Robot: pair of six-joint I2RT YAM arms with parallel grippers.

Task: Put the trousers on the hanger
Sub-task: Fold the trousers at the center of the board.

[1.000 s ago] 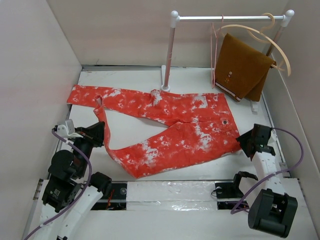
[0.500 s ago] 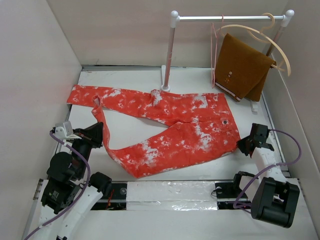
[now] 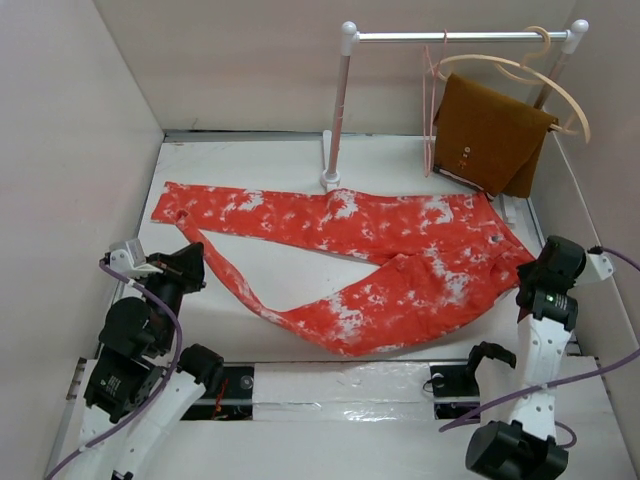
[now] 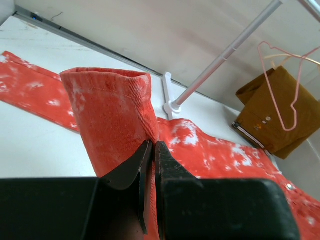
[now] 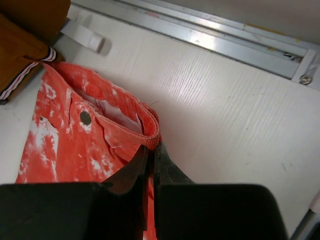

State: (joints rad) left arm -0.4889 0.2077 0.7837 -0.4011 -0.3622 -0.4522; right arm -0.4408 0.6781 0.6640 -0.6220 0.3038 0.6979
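Trousers (image 3: 400, 218) lie stretched across my worktop (image 3: 270, 170); left end effector (image 4: 150, 150) at 8 o'clock pinches a leg's side edge, right end effector (image 5: 150, 152) at 4 o'clock pinches the waistband.
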